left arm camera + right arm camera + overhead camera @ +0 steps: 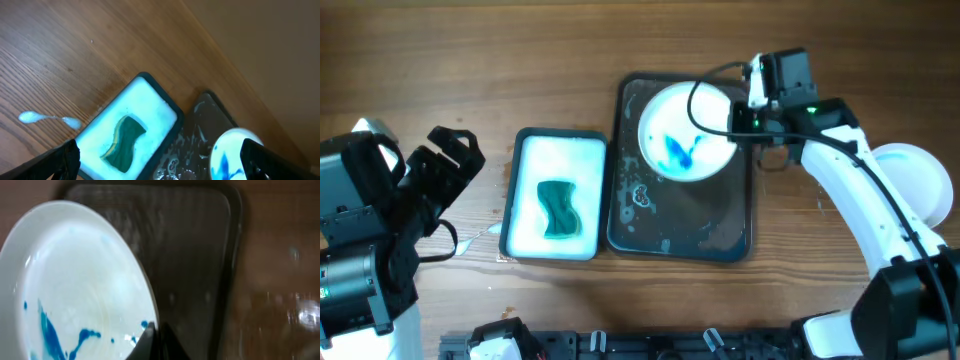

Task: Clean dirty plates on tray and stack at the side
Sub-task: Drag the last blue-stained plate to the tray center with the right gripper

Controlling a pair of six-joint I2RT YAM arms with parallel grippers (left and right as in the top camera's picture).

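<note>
My right hand (pixel 740 122) grips the blue-smeared plate (pixel 680 140) by its rim over the tray (pixel 715 228); my left hand (pixel 448 162) hangs open.

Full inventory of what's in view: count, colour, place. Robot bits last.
Dark grey rectangular tray: 1, dark grey, wet, table centre.
Blue-smeared round white plate: 1, white with blue smears, over the tray's top end in the overhead view.
Plain white round plate: at least 1, white, table's right side, partly behind the right arm.
Small white rectangular tray: 1, white, left of the grey tray.
Teal sponge: 1, teal, in the white tray.
White liquid splash: 1, white, on the wooden table.
Left gripper: open, empty.
Right gripper: shut on the smeared plate's rim.
</note>
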